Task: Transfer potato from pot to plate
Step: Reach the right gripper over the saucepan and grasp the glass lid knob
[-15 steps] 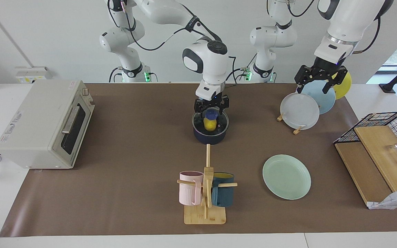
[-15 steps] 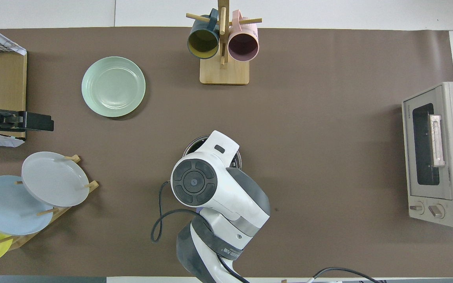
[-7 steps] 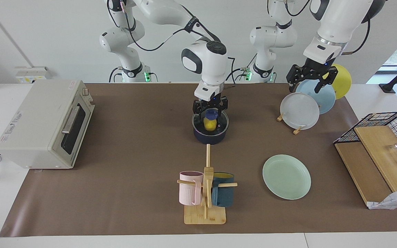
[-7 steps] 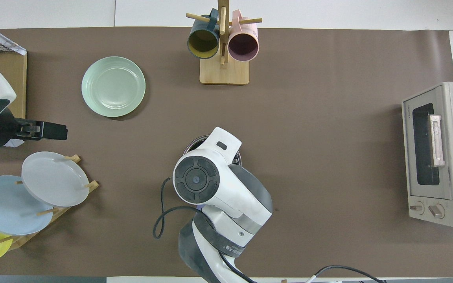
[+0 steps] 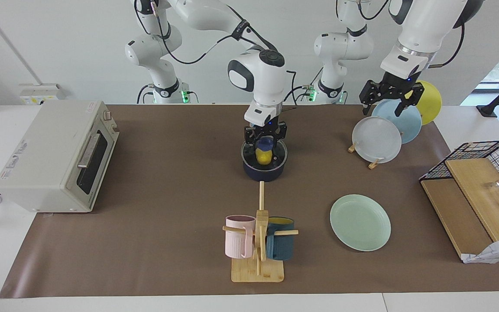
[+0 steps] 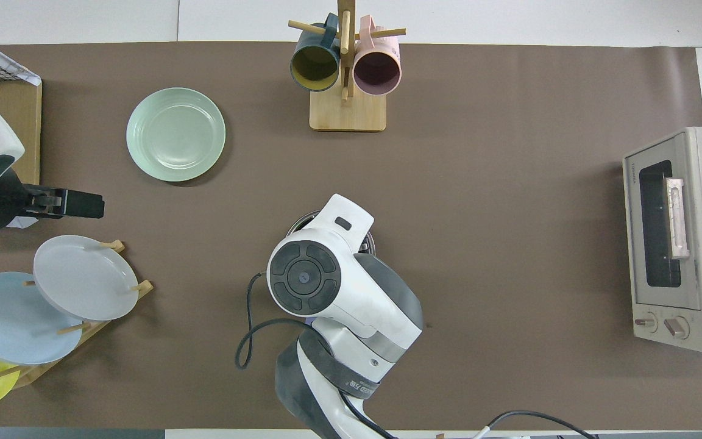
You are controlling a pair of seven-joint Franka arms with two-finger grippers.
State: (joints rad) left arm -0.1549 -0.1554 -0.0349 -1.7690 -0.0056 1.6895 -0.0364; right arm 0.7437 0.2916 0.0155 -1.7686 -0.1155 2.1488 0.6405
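Observation:
The yellow potato lies in the dark blue pot at the middle of the table. The pot's rim just shows under the arm in the overhead view, where the potato is hidden. My right gripper hangs just above the pot, open, with a finger on either side of the potato. The mint-green plate lies empty, farther from the robots and toward the left arm's end; it also shows in the overhead view. My left gripper waits open in the air over the plate rack; it also shows in the overhead view.
A rack holds a grey plate, a light-blue plate and a yellow plate. A mug tree with a pink and a dark blue mug stands farther out than the pot. A toaster oven and a wire basket stand at the table's ends.
The right gripper has started to close over the pot; the potato has not moved. The left gripper has shifted a little toward the middle of the table.

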